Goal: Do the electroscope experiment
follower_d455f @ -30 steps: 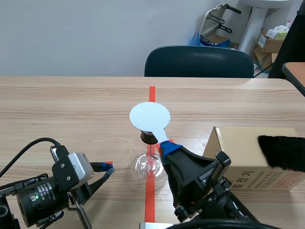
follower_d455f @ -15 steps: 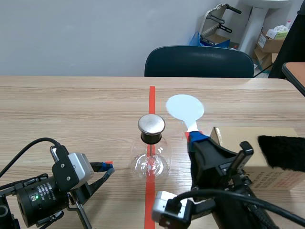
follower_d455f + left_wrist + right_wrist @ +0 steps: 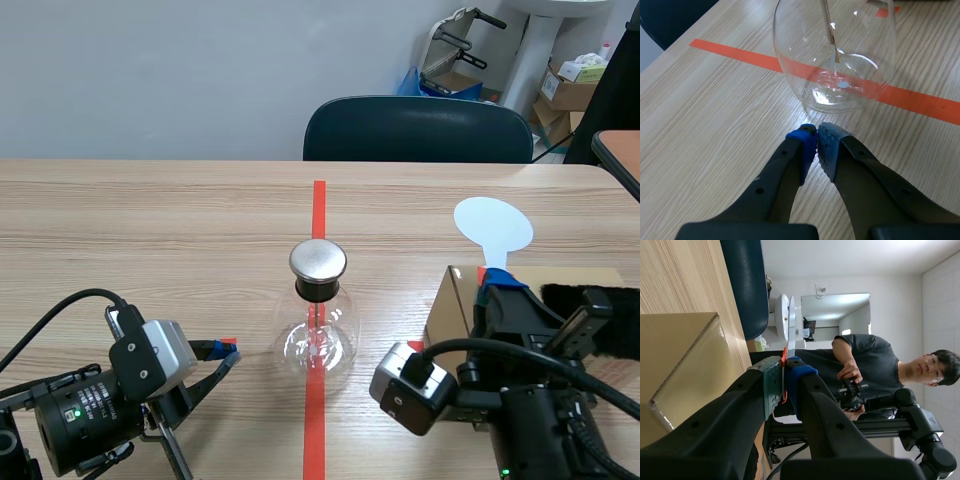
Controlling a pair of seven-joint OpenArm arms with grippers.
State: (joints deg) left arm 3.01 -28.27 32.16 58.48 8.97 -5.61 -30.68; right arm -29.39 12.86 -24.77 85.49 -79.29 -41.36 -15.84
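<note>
Right gripper (image 3: pixel 497 282) pinches the white disc paddle (image 3: pixel 493 225) over the cardboard box (image 3: pixel 448 305); left gripper (image 3: pixel 816 135) sits closed, empty, beside the electroscope (image 3: pixel 318 335).

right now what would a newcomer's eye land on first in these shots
The glass flask electroscope, capped with a shiny metal knob, stands on the orange-red tape line mid-table. To its right in the scene view, the right gripper holds a white round disc flat above a cardboard box. The left gripper sits shut just short of the flask.
</note>
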